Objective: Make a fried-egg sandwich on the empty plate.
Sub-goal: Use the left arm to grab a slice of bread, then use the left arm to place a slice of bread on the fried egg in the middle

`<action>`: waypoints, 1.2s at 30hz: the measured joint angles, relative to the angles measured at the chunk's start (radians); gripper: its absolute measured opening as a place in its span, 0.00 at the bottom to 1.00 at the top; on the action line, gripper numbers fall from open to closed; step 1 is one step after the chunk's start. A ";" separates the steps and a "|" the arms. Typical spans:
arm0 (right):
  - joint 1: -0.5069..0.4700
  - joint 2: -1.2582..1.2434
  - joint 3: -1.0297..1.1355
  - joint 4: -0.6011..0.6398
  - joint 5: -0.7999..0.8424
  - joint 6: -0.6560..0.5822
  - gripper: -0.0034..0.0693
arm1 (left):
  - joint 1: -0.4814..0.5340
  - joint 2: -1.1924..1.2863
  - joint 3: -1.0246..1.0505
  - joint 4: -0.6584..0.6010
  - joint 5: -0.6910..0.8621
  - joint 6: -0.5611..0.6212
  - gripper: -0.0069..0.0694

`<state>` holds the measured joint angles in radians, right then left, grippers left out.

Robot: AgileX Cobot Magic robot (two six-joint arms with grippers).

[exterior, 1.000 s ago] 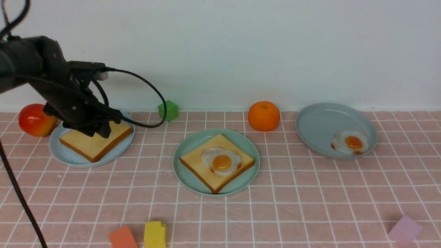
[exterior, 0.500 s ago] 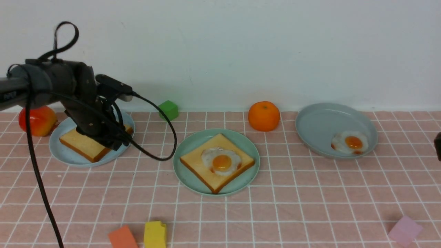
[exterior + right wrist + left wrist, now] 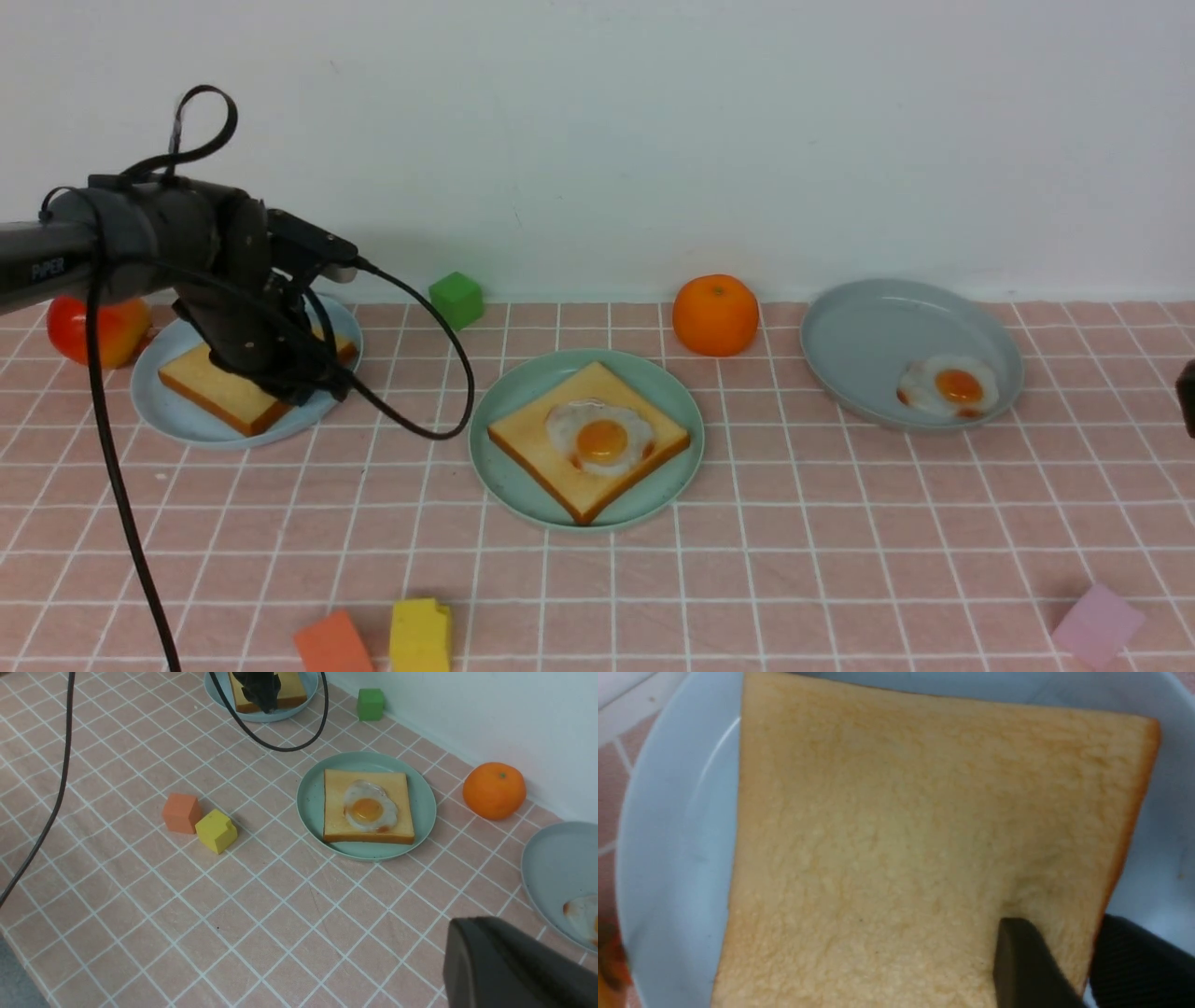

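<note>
The mint-green plate [image 3: 509, 476] sits mid-table and holds one toast slice [image 3: 532, 434] with a fried egg [image 3: 600, 437] on top; both also show in the right wrist view, plate [image 3: 308, 807] and egg [image 3: 369, 809]. A second toast slice [image 3: 210, 387] lies on the light blue plate [image 3: 149, 401] at the left. My left gripper [image 3: 303, 383] is down on its right corner. In the left wrist view [image 3: 1064, 924] one finger presses the toast's [image 3: 901, 835] face and the other sits against its crust edge. My right gripper [image 3: 462, 928] is shut and empty, above the table at the right.
A grey-blue plate [image 3: 868, 327] at the right holds a second egg [image 3: 948, 385]. An orange [image 3: 715, 314] and a green cube [image 3: 456, 300] stand by the back wall, and a red apple [image 3: 93, 329] at far left. Orange [image 3: 331, 644], yellow [image 3: 420, 637] and pink [image 3: 1097, 623] blocks lie along the front.
My left arm has swung right and down, bringing its gripper onto the right corner of the left toast. A dark bit of my right arm has come into the front view's right edge.
</note>
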<state>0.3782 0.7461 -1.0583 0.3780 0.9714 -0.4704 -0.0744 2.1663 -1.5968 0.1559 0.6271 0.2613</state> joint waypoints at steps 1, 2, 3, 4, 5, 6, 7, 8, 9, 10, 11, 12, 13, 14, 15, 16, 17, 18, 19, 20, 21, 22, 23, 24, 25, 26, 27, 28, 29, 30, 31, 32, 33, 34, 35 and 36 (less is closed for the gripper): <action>0.000 0.000 0.000 0.000 0.000 0.000 0.06 | 0.000 0.000 0.000 0.000 0.000 0.000 0.32; 0.000 0.000 0.000 0.000 0.000 0.000 0.06 | 0.000 0.002 -0.002 0.003 -0.001 0.000 0.25; 0.000 0.000 0.000 0.000 0.001 0.000 0.06 | 0.000 0.003 -0.004 0.003 -0.001 -0.002 0.19; 0.000 0.000 0.000 0.000 0.001 0.000 0.06 | 0.000 0.004 -0.006 0.003 -0.001 -0.008 0.16; 0.000 0.000 0.000 0.000 0.001 0.000 0.06 | 0.000 0.004 -0.007 0.004 -0.002 -0.019 0.12; 0.000 0.000 0.000 0.000 0.001 0.000 0.06 | 0.000 0.004 -0.007 0.004 -0.003 -0.030 0.12; 0.000 0.000 0.000 0.000 0.001 0.000 0.06 | 0.000 0.003 -0.007 0.005 -0.005 -0.042 0.12; 0.000 0.000 0.000 0.000 0.001 0.000 0.06 | 0.000 0.000 -0.007 0.005 -0.007 -0.046 0.12; 0.000 0.000 0.000 0.000 0.001 0.000 0.06 | 0.000 -0.003 -0.006 0.006 -0.007 -0.049 0.12; 0.000 0.000 0.000 0.000 0.001 0.000 0.06 | 0.000 -0.016 -0.003 0.009 -0.007 -0.052 0.12; 0.000 0.000 0.000 0.000 0.001 0.000 0.06 | 0.000 -0.027 0.001 0.011 -0.005 -0.054 0.12; 0.000 0.000 0.000 -0.002 0.001 0.000 0.06 | 0.000 -0.048 0.003 0.012 -0.003 -0.056 0.12; 0.000 0.000 0.000 -0.002 0.001 0.000 0.06 | 0.000 -0.068 0.004 0.012 0.003 -0.057 0.12; 0.000 0.000 0.000 -0.008 0.001 0.000 0.07 | -0.003 -0.115 0.004 0.008 0.008 -0.059 0.12; 0.000 0.000 0.000 -0.014 0.001 0.000 0.07 | -0.005 -0.137 0.004 0.004 0.011 -0.060 0.12; 0.000 0.000 0.000 -0.023 0.002 0.000 0.07 | -0.012 -0.176 0.003 -0.005 0.020 -0.060 0.12; 0.000 0.000 0.000 -0.033 0.004 0.000 0.07 | -0.022 -0.207 0.003 -0.016 0.028 -0.060 0.12; 0.000 0.000 0.000 -0.046 0.008 0.001 0.07 | -0.040 -0.241 0.002 -0.034 0.039 -0.060 0.12; 0.000 0.000 0.000 -0.056 0.012 0.005 0.07 | -0.054 -0.259 0.001 -0.045 0.047 -0.060 0.12; 0.000 0.000 0.000 -0.066 0.018 0.015 0.07 | -0.083 -0.283 0.000 -0.066 0.062 -0.060 0.12; 0.000 0.000 0.000 -0.082 0.022 0.029 0.07 | -0.135 -0.303 0.000 -0.099 0.083 -0.060 0.12; 0.000 0.000 0.000 -0.089 0.025 0.041 0.07 | -0.159 -0.306 0.000 -0.114 0.106 -0.060 0.12; 0.000 0.000 0.000 -0.104 0.032 0.056 0.07 | -0.203 -0.307 0.000 -0.138 0.120 -0.060 0.12; 0.000 0.000 0.000 -0.118 0.043 0.075 0.07 | -0.248 -0.298 0.000 -0.156 0.139 -0.060 0.12; 0.000 0.000 0.000 -0.133 0.052 0.086 0.07 | -0.302 -0.284 0.000 -0.164 0.145 -0.060 0.12; 0.000 -0.002 0.000 -0.143 0.061 0.096 0.07 | -0.346 -0.268 0.000 -0.164 0.145 -0.060 0.12; 0.000 -0.005 0.000 -0.149 0.070 0.103 0.07 | -0.380 -0.255 0.000 -0.162 0.143 -0.060 0.12; 0.000 -0.006 0.000 -0.151 0.070 0.103 0.07 | -0.396 -0.249 0.000 -0.156 0.140 -0.060 0.12; 0.000 -0.012 0.000 -0.153 0.080 0.112 0.07 | -0.448 -0.225 0.000 -0.141 0.124 -0.060 0.12; 0.000 -0.019 0.000 -0.154 0.084 0.117 0.07 | -0.485 -0.205 0.001 -0.113 0.105 -0.060 0.12; 0.000 -0.024 0.000 -0.154 0.092 0.120 0.07 | -0.510 -0.190 0.002 -0.085 0.087 -0.060 0.12; 0.000 -0.026 0.000 -0.154 0.093 0.121 0.07 | -0.515 -0.187 0.002 -0.079 0.087 -0.060 0.12; 0.000 -0.035 0.000 -0.154 0.104 0.122 0.07 | -0.543 -0.170 0.002 -0.037 0.065 -0.067 0.12; 0.000 -0.040 0.000 -0.157 0.111 0.123 0.07 | -0.558 -0.160 0.002 -0.009 0.051 -0.076 0.12; 0.000 -0.046 0.000 -0.158 0.121 0.124 0.07 | -0.567 -0.150 0.002 0.013 0.041 -0.084 0.12; 0.000 -0.052 0.000 -0.159 0.129 0.124 0.07 | -0.576 -0.143 0.002 0.035 0.031 -0.093 0.12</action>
<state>0.3782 0.6940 -1.0583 0.2194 1.1007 -0.3460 -0.6503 2.0235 -1.5950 0.1907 0.6584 0.1678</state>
